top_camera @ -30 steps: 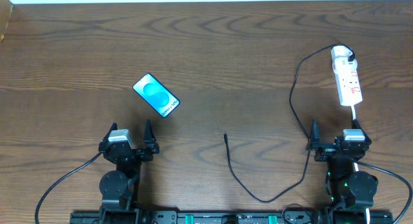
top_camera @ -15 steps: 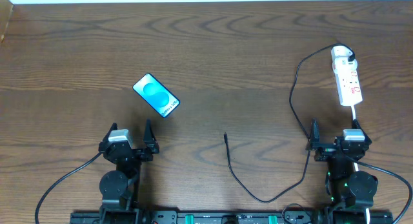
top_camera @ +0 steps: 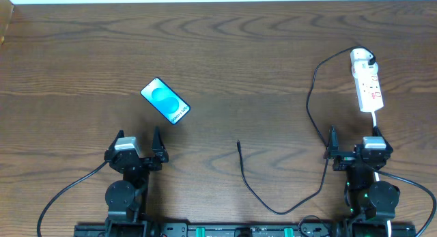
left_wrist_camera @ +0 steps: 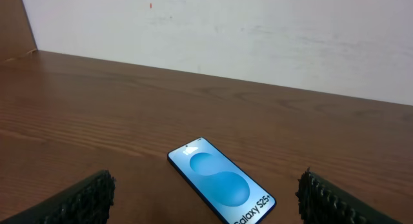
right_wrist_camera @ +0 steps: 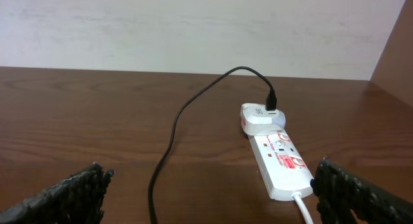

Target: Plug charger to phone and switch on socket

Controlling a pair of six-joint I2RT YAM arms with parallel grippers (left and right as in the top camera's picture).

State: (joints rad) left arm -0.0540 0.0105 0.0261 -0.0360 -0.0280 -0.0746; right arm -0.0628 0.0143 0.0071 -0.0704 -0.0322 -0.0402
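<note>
The phone (top_camera: pixel 164 101) lies flat and screen-up on the left half of the table, slanted; in the left wrist view the phone (left_wrist_camera: pixel 222 182) sits just ahead of my left gripper (left_wrist_camera: pixel 205 211), between the lines of its fingers. My left gripper (top_camera: pixel 139 138) is open and empty. The socket (top_camera: pixel 367 83) lies at the far right with the charger's white adapter (top_camera: pixel 360 57) plugged into its far end. The charger's black cable (top_camera: pixel 308 110) loops down to a loose connector tip (top_camera: pixel 238 144) at mid-table. My right gripper (top_camera: pixel 354 140) is open and empty, just short of the socket (right_wrist_camera: pixel 279 161).
The socket's white cord (right_wrist_camera: pixel 304 208) runs back toward my right arm's base. The black cable (right_wrist_camera: pixel 173 137) crosses the wood in front of my right gripper (right_wrist_camera: pixel 210 201). A pale wall stands beyond the table's far edge (left_wrist_camera: pixel 206 72).
</note>
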